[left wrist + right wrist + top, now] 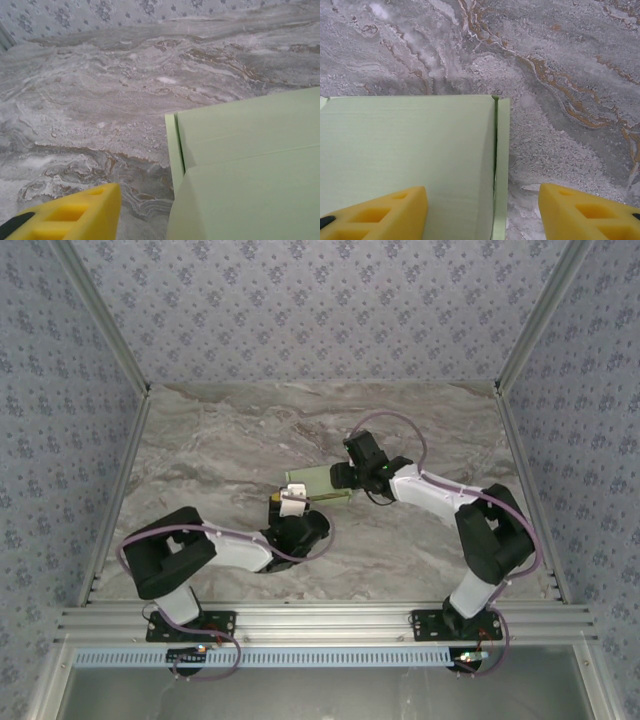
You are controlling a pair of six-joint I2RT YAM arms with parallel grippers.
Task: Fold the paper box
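Flower-patterned walls (300, 310) close in the grey marbled table (220, 440) on three sides. Near the middle of that table we see the paper box (318, 483), a pale green folded card lying flat between the two grippers.

The right gripper (345, 478) sits at the box's right end. From its wrist we see its two yellow fingers (385, 212) spread wide and not closed on the card. One finger is over the green card and the other is over bare table. The box's outer edge and a narrow side flap fall between them.

The left gripper (293, 505) sits at the box's opposite end, on the near side. From its wrist we see one yellow finger (75, 215) over the table, near the box's corner but apart from it. This pair is spread, not pressed together.
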